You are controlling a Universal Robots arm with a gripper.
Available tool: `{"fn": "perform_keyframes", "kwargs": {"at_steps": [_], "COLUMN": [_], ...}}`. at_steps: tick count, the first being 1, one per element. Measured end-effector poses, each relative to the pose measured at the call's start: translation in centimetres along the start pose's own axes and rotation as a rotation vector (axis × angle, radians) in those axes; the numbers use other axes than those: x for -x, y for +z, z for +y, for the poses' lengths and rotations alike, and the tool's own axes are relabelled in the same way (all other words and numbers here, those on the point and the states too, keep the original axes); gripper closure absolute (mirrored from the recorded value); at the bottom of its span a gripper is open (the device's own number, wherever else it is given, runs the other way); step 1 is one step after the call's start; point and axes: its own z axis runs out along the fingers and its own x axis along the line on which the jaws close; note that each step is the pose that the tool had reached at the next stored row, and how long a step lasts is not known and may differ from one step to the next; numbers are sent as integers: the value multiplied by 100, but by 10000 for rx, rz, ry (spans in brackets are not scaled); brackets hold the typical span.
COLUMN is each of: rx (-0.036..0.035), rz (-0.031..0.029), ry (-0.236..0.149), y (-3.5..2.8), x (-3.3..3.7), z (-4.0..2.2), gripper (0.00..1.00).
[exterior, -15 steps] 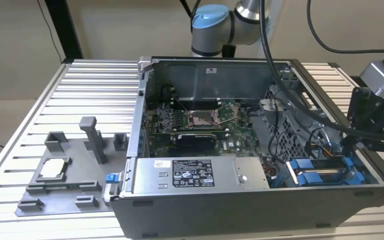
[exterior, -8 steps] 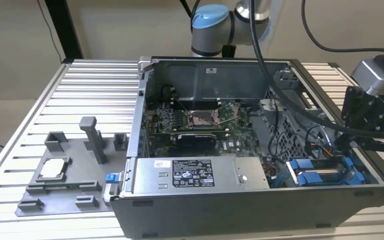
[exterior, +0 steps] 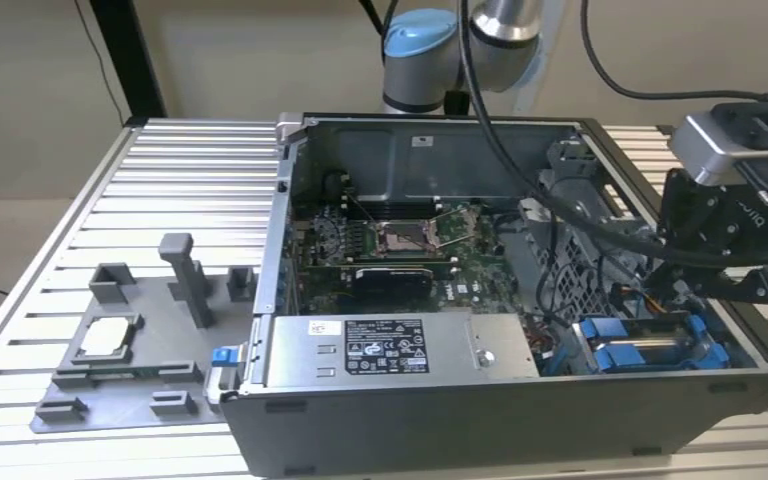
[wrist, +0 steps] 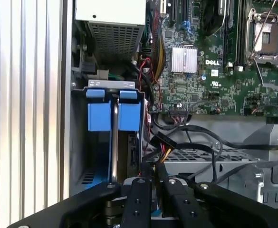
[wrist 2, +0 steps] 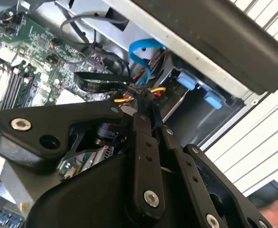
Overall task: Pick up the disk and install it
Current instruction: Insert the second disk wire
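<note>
The black two-finger gripper (wrist: 153, 168) hangs over the near corner of the open grey metal computer case (exterior: 491, 425), on the exterior view's right. In both wrist views its fingers look closed on the wires of a black connector.

The flat silver disk in its blue plastic frame (wrist: 114, 135) is not in the gripper. It stands on its edge in the slot at that same corner of the case, with its blue tabs up.

A bunch of black, red and yellow wires (wrist: 163, 142) is held just beside the slot, between the fingertips. I think the fingers could pull one of these wires loose.

With the fingers closed, the gripper cannot go around the blue tabs and may only bump them.

The case wall is close too, so the gripper could hit it.
</note>
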Motion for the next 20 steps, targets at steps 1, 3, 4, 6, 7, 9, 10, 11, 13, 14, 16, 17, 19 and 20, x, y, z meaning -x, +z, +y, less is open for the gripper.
{"fn": "perform_keyframes", "kwargs": {"at_steps": [1,3,4,6,7,9,10,11,13,14,16,17,19,20], "rx": [-14,-68,-112,-262,-354,-501,-565,-621,-673,-675,-707,-737,-825,-870], "rz": [0,2,3,7,8,13,14,15,18,19,16,14,7,4], "ry": [-1,-7,-13,-29,-39,-57,-63,-70,-75,-76,-82,-85,-95,-101], "y": [0,3,4,7,9,11,13,15,14,14,17,20,21,22], "x": [1,2,3,4,5,6,6,4,-9,-12,-24,-31,-55,-68], "z": [35,105,139,202,229,286,319,349,380,380,379,380,381,380], "gripper": [100,100,100,100,100,100,100,100,100,100,100,100,100,100]}}
